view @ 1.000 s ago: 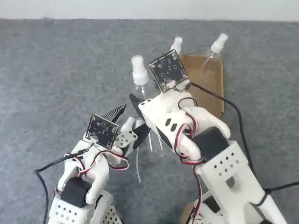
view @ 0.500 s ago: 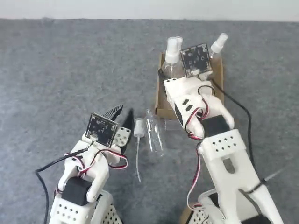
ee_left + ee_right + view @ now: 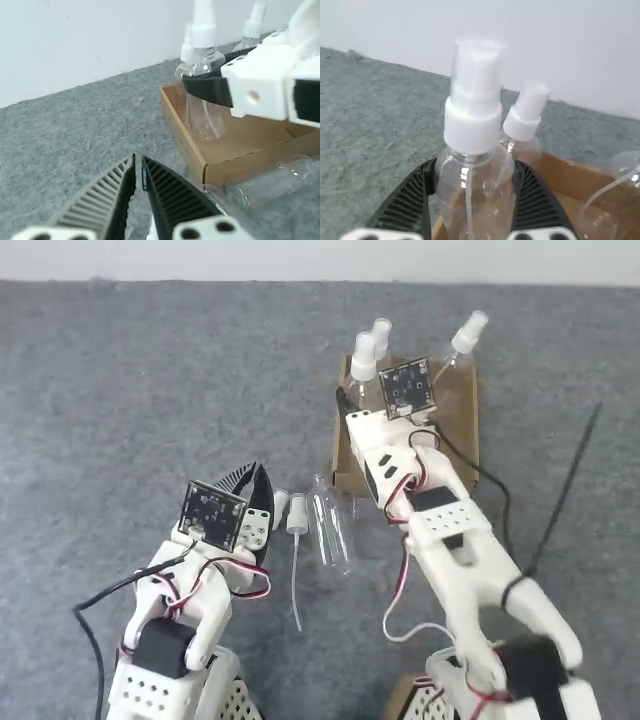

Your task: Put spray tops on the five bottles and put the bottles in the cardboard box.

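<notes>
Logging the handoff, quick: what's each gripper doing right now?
Left gripper: closed, empty.
Right gripper: closed on a spray-topped bottle.

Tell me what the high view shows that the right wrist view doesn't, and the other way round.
The high view adds an uncapped bottle lying on the grey carpet, a loose spray top beside it, and the left tool close by. The right wrist view adds the right tool, clamped on the capped bottle from both sides. Both have that bottle, a second capped bottle behind it and the cardboard box.
</notes>
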